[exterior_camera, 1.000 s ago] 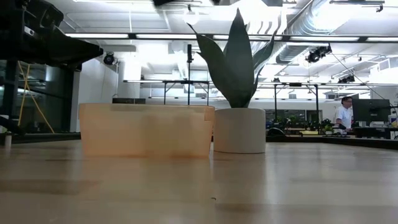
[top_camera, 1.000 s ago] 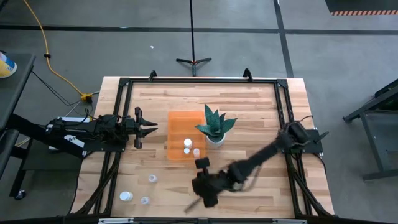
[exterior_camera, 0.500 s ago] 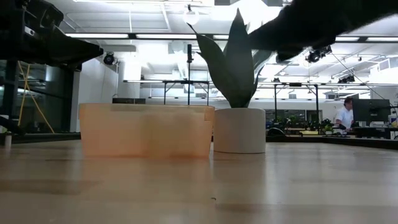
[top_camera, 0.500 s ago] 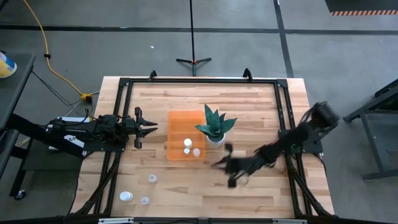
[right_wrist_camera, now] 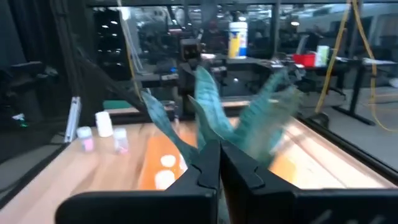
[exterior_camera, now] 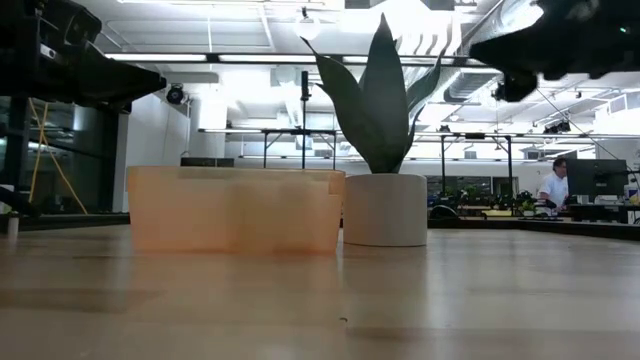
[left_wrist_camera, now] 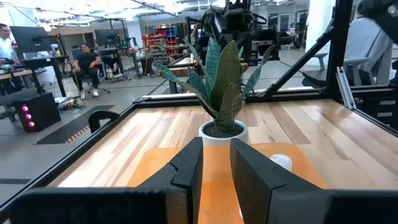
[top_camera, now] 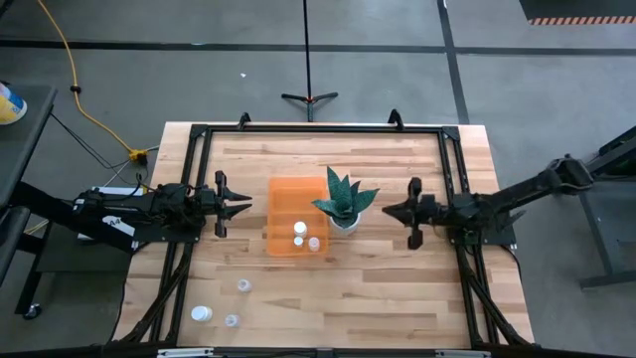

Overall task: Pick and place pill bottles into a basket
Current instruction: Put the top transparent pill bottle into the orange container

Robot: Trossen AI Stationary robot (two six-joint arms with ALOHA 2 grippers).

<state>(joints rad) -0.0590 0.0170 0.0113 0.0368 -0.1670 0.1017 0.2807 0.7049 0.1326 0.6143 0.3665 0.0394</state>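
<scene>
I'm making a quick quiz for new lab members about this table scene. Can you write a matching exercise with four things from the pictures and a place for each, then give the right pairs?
Things:
1. basket
2. plant
3. left gripper
4. three loose pill bottles

Places:
A. at the table's left side, pointing at the basket
B. on the bare wood near the table's front left corner
C. mid-table, with pill bottles inside
D. in a white pot right beside the basket, between it and the right gripper

Pairs: 1-C, 2-D, 3-A, 4-B
</scene>
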